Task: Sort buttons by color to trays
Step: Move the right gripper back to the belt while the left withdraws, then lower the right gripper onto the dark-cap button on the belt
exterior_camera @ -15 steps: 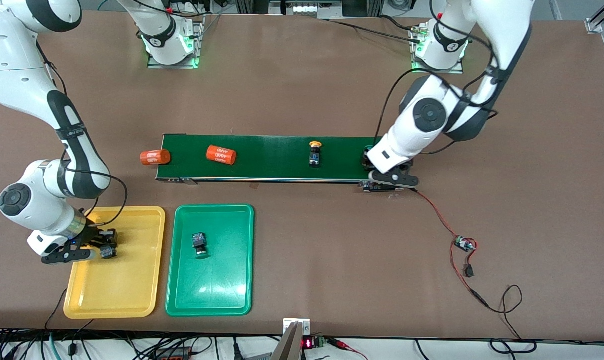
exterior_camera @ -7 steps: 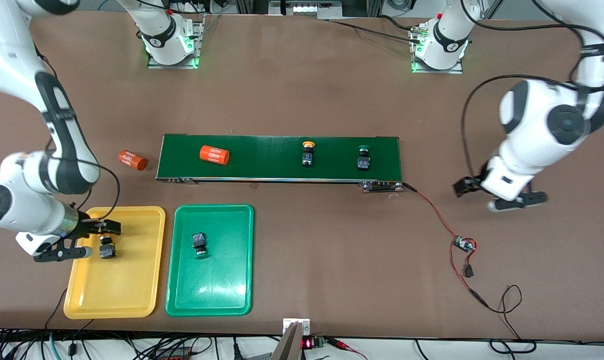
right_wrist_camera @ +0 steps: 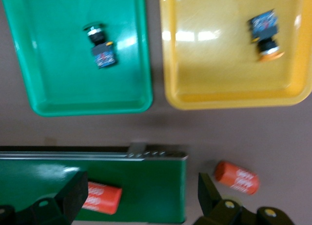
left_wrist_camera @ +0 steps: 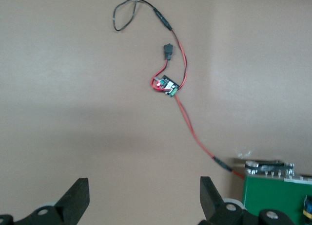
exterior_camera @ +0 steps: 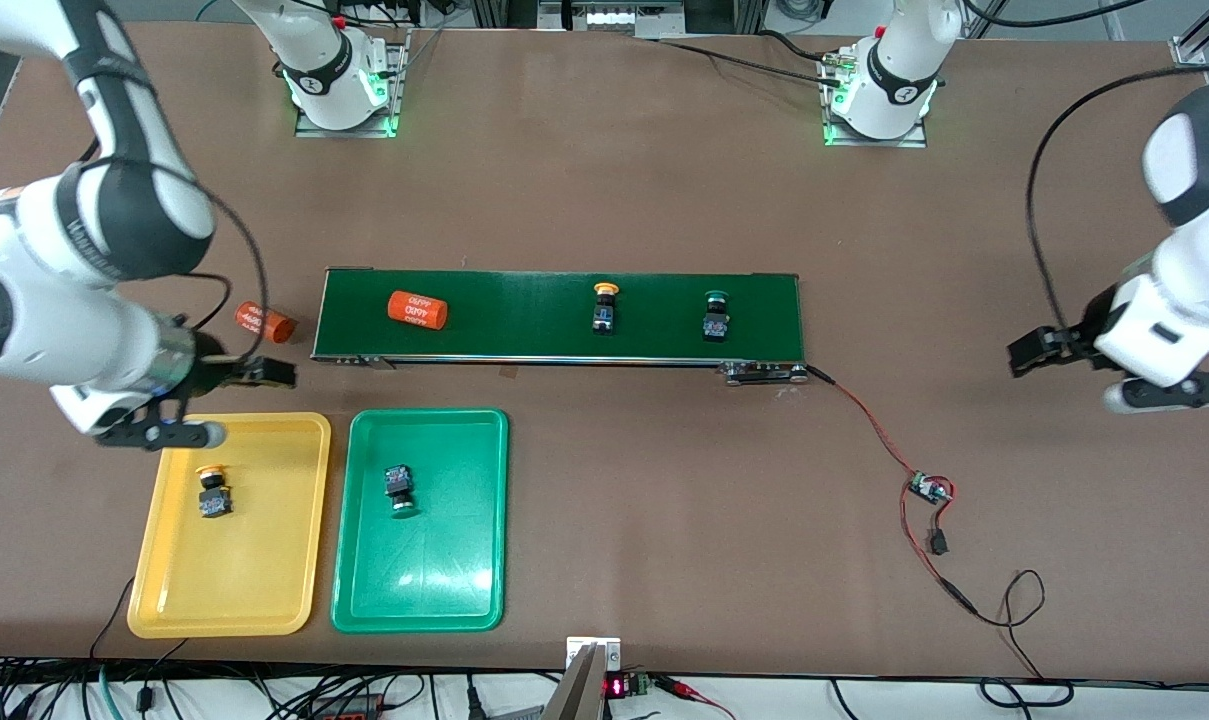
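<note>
One yellow-capped button [exterior_camera: 213, 494] [right_wrist_camera: 265, 32] lies in the yellow tray [exterior_camera: 264, 590] [right_wrist_camera: 219, 88]. A green-capped button [exterior_camera: 399, 490] [right_wrist_camera: 100, 47] lies in the green tray [exterior_camera: 464, 560] [right_wrist_camera: 48, 88] beside it. Two more buttons ride the dark-green belt, one yellow [exterior_camera: 604, 308] and one green [exterior_camera: 715, 315]. My right gripper [exterior_camera: 226, 403] [right_wrist_camera: 139, 196] hangs open and empty over the table between the yellow tray and the belt's end. Out at the left arm's end of the table, my left gripper [exterior_camera: 1094, 378] [left_wrist_camera: 144, 198] is open and empty over bare tabletop.
The conveyor belt [exterior_camera: 524, 340] [right_wrist_camera: 146, 186] carries an orange cylinder [exterior_camera: 417, 309] [right_wrist_camera: 100, 197]. A second orange cylinder [exterior_camera: 265, 322] [right_wrist_camera: 236, 177] lies on the table off the belt's end. A red wire runs from the belt to a small circuit board [exterior_camera: 929, 489] [left_wrist_camera: 165, 84].
The right gripper opened, left the yellow button in the yellow tray and rose toward the belt. The left gripper left the green button on the belt and swung away. Belt items drifted toward the right arm's end.
</note>
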`<state>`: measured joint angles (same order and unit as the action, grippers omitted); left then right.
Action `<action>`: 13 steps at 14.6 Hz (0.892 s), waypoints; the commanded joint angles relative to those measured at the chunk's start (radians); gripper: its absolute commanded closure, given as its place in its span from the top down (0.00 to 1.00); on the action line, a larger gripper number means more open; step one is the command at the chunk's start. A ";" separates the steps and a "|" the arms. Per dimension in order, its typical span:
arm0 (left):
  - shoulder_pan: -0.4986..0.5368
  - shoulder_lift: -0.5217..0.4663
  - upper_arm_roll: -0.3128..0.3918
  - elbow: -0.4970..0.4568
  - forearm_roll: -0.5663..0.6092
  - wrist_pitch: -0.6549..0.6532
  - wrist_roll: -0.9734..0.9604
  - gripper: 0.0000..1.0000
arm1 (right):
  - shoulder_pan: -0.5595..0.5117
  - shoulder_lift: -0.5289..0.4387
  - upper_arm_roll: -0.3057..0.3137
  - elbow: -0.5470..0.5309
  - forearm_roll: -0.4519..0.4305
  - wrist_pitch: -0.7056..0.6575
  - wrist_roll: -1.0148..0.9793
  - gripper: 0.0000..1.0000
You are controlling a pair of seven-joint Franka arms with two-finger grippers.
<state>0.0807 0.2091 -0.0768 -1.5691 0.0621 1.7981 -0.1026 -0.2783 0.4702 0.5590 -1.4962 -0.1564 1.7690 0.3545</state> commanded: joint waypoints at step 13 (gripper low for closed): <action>0.062 -0.086 -0.011 0.061 -0.090 -0.180 0.077 1.00 | 0.467 -0.010 0.044 -0.303 -0.153 0.406 0.736 1.00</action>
<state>0.1346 0.1289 -0.0881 -1.5165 -0.0043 1.6353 -0.0514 0.1737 0.4668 0.6103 -1.7545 -0.2872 2.1016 1.0498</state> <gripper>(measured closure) 0.000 0.000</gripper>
